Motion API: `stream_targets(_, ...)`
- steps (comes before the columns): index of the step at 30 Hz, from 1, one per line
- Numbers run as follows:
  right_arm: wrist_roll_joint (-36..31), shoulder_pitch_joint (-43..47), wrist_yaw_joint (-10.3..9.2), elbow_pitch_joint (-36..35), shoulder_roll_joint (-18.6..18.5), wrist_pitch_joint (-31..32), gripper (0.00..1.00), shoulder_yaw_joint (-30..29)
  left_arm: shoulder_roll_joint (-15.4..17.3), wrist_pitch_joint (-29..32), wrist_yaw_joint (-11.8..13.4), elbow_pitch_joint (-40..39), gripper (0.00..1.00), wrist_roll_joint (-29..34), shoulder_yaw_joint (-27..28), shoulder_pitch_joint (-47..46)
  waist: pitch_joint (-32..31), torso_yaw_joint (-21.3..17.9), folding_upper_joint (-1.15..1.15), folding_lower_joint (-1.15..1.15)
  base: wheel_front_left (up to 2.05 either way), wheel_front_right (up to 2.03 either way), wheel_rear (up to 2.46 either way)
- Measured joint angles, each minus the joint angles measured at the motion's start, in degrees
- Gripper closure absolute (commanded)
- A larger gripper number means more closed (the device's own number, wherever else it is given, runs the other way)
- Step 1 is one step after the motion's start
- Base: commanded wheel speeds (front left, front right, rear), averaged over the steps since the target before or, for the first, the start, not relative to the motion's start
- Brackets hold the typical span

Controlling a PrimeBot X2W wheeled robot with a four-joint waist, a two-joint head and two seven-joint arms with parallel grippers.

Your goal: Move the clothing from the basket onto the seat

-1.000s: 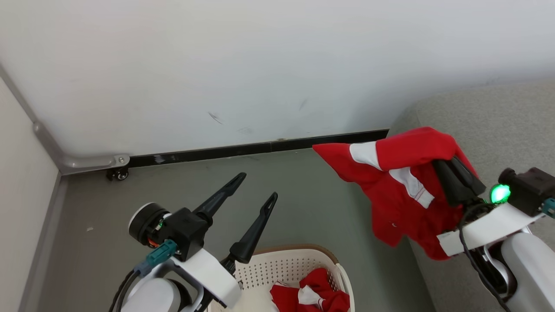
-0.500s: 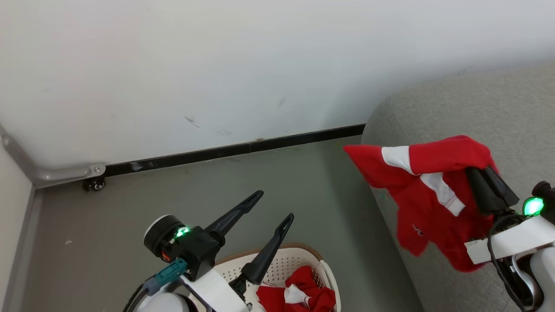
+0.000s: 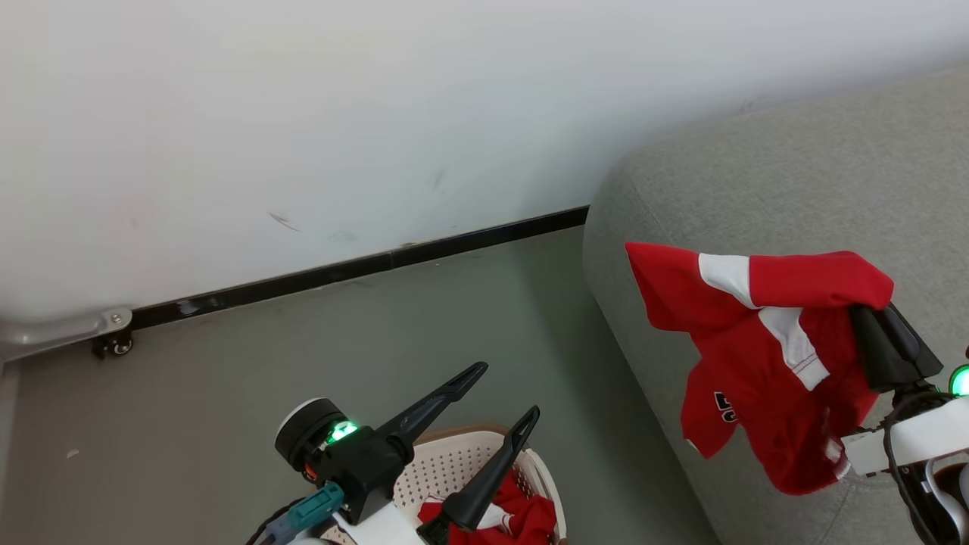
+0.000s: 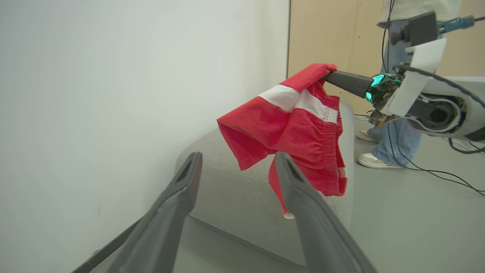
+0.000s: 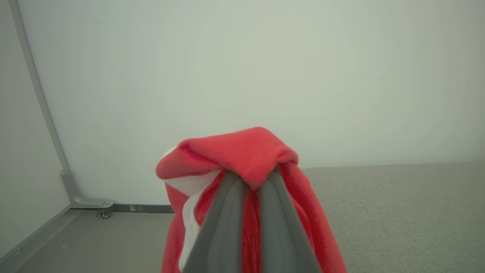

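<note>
My right gripper (image 3: 870, 325), clamped on a fold of the red white-striped shorts (image 3: 764, 363), holds them above the grey sofa (image 3: 757, 174) for release, while my left gripper (image 3: 510, 387), fingers apart, hovers by the basket (image 3: 454, 469), ready for more.

From above, the head camera looks down at the wall (image 3: 303, 113) and seat (image 3: 757, 174), which all three views share. The left wrist camera looks low along the wall; the right one faces it, close behind the clothing (image 5: 242, 151).
</note>
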Motion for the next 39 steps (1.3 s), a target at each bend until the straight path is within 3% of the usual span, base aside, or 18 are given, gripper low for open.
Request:
stream_targets(9,1.33,-0.81,0.00,-0.29,0.30,2.54,1.00,-0.36,0.42,-0.48,0.02,-1.29,0.00,0.12,-0.01,0.27,1.42,-2.38,0.00,0.00,0.00,0.00,0.00)
stream_targets(20,2.19,-11.25,0.00,2.97,-2.88,5.32,1.00,-5.17,1.67,0.13,0.89,-3.68,0.00,1.42,0.76,0.27,4.81,-3.56,0.00,0.00,0.00,0.00,0.00)
stream_targets(39,1.91,-26.37,0.00,17.62,-7.26,9.05,1.00,-14.36,2.85,2.99,3.64,-11.17,0.00,4.60,2.83,-3.57,13.70,-2.44,0.00,0.00,0.00,0.00,0.00)
